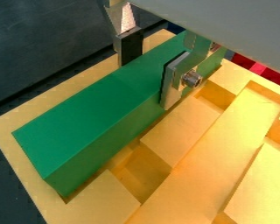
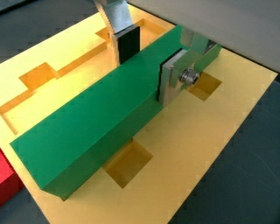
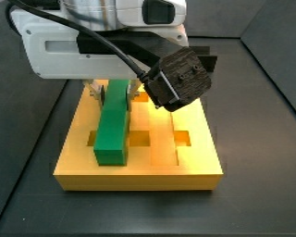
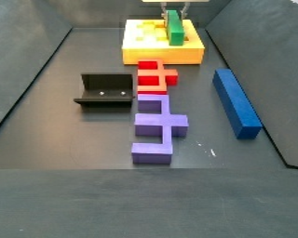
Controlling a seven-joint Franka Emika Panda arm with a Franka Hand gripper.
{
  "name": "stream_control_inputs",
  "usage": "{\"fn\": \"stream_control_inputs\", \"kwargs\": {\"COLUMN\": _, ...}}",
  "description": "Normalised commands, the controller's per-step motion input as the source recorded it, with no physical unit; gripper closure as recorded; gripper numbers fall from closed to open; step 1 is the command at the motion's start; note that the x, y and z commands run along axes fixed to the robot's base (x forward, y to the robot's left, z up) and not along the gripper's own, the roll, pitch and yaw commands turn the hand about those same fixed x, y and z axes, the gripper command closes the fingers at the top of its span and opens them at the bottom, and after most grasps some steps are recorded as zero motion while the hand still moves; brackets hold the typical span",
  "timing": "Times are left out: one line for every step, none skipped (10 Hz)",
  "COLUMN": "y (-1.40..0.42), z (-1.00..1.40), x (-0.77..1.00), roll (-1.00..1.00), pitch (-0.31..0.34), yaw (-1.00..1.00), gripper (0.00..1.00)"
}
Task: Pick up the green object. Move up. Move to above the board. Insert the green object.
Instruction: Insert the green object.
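On the dark floor, the end effector [image 2: 149,59] grips the green object [image 2: 95,122] over the board [image 2: 213,157].

This was a robot test cell in a lab, not a lived-in room. A dark grey floor [image 4: 64,102] sat boxed in by plain dark walls. On it lay only moulded teaching pieces: a yellow-orange board [image 4: 145,42], a blue bar [image 4: 235,100], a red cross block [image 4: 151,75], a purple cross block [image 4: 156,125] and the fixture [image 4: 107,90]. The pincer [image 3: 114,91] hung over the board, pinching the green object [image 3: 112,125], with a camera module [image 3: 178,79] on the wrist.
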Motion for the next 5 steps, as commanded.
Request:
{"fn": "stream_control_inputs", "kwargs": {"y": 0.02, "z": -0.28, "x": 0.2, "roll": 0.0, "pitch": -0.024, "yaw": -0.06, "gripper": 1.0}}
{"fn": "stream_control_inputs", "kwargs": {"y": 0.01, "z": -0.25, "x": 0.12, "roll": 0.0, "pitch": -0.021, "yaw": -0.03, "gripper": 1.0}}
{"fn": "stream_control_inputs", "kwargs": {"y": 0.0, "z": -0.19, "x": 0.07, "roll": 0.0, "pitch": -0.013, "yaw": 0.0, "gripper": 1.0}}
{"fn": "stream_control_inputs", "kwargs": {"y": 0.0, "z": -0.15, "x": 0.0, "roll": 0.0, "pitch": -0.021, "yaw": 0.0, "gripper": 1.0}}
{"fn": "stream_control_inputs", "kwargs": {"y": 0.0, "z": 0.0, "x": 0.0, "roll": 0.0, "pitch": 0.0, "yaw": 0.0, "gripper": 1.0}}
